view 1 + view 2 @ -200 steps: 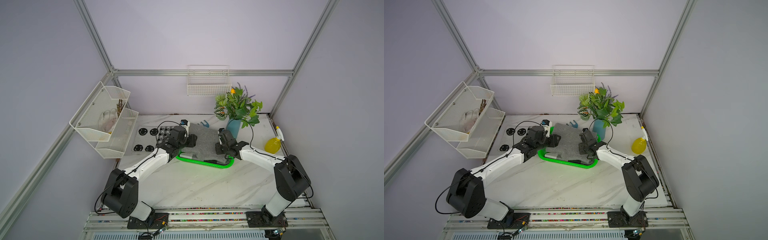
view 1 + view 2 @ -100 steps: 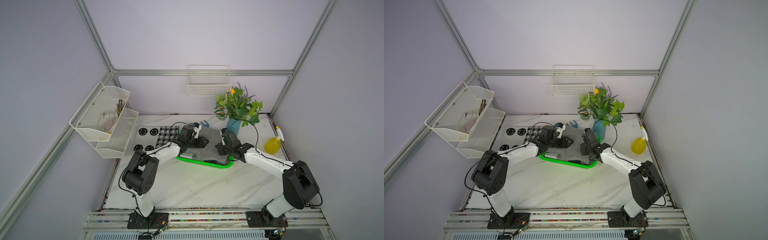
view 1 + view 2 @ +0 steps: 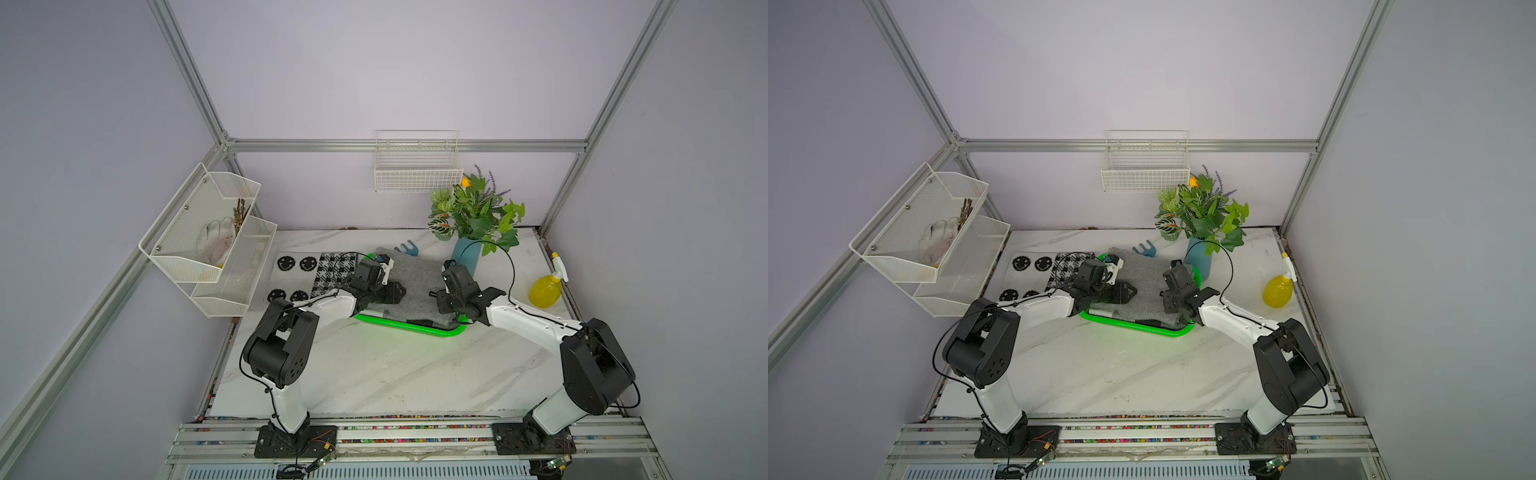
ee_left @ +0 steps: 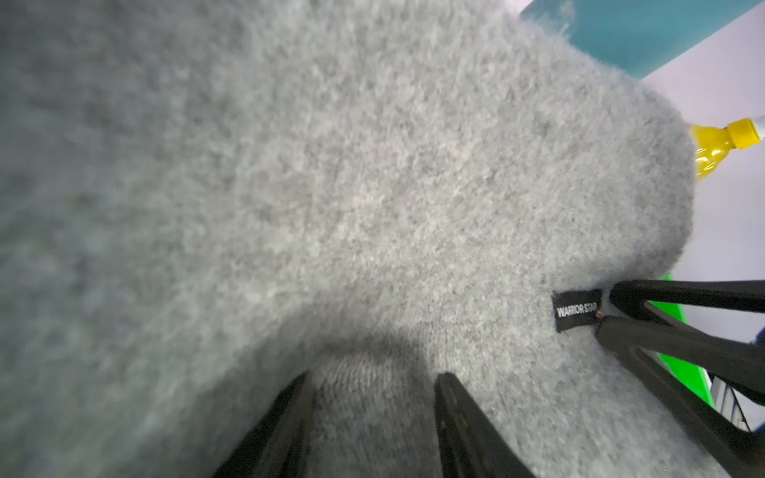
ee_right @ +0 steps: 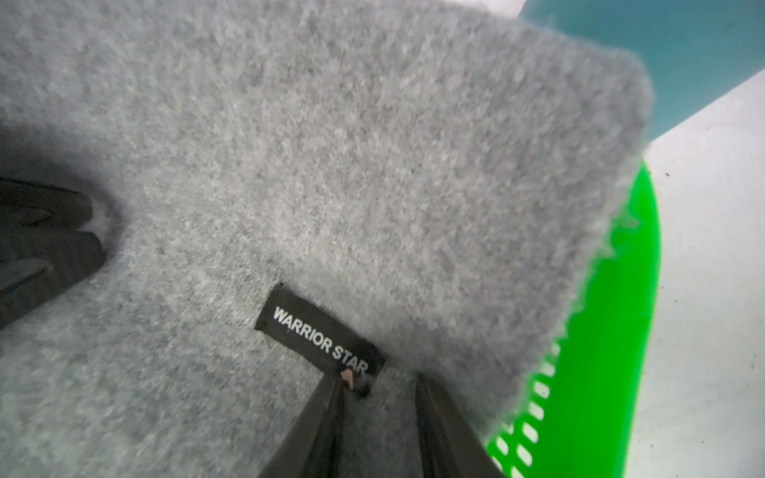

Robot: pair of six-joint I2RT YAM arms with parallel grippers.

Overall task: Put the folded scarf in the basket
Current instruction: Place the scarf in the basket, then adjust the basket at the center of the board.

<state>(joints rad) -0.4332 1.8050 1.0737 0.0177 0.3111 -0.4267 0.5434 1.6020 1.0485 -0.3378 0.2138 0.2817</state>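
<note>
The folded scarf (image 3: pixel 415 282) (image 3: pixel 1142 282) is grey and fuzzy, with a black label (image 5: pixel 318 335). It lies over the bright green basket (image 3: pixel 415 329) (image 3: pixel 1142 328) and hides most of it. My left gripper (image 3: pixel 397 291) (image 4: pixel 372 385) is at the scarf's left side, part open on a raised fold of the cloth. At the right edge by the label, my right gripper (image 3: pixel 438 301) (image 5: pixel 381 389) is part open on the scarf. The basket's perforated wall (image 5: pixel 612 331) shows beside it.
A teal vase with a plant (image 3: pixel 465 257) stands just behind the basket's right end. A yellow spray bottle (image 3: pixel 546 289) is further right. Patterned mats (image 3: pixel 316 274) lie to the left, a blue fork tool (image 3: pixel 405 249) behind. A white mesh rack (image 3: pixel 208 241) and a wire wall basket (image 3: pixel 417 166) hang above.
My left gripper has moved right, further over the scarf, and has come down lower. The right arm has shifted only a little. The scarf stays over the basket.
</note>
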